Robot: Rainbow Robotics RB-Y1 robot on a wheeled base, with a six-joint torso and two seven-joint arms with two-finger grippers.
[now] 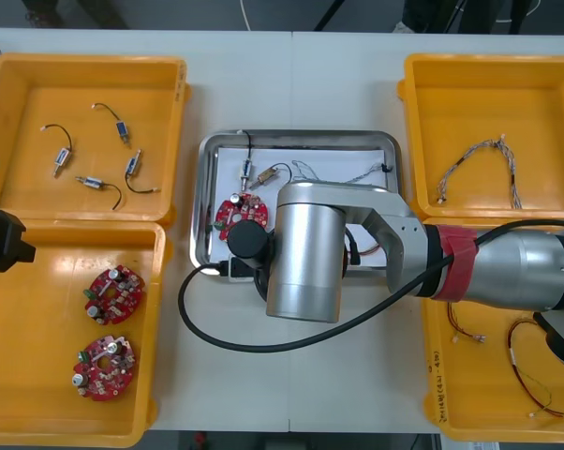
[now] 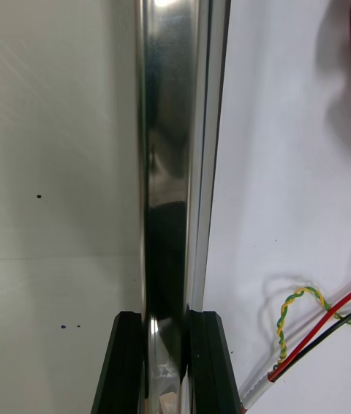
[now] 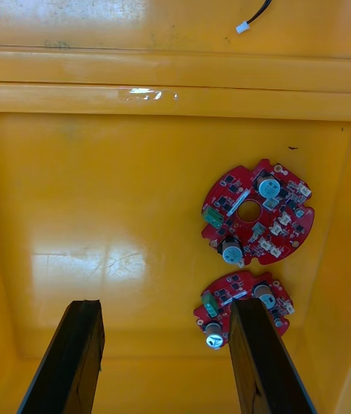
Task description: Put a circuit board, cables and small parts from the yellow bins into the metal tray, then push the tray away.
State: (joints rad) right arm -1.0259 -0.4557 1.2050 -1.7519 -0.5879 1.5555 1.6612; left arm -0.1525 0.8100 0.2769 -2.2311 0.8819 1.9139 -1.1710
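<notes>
front view: my right arm covers the near rim of the tray, which holds a board, cables and a part. right wrist view: right gripper pinches that rim, fingers narrow; i'd push straight, level and slow. left wrist view: left gripper hangs wide open over a bin.

The light surface carries a metal tray at its middle. Two yellow bins lie left of the tray, the far left bin and the near left bin, rim against rim. Right of the tray, just beside it, lie the far right bin and the near right bin.
</notes>
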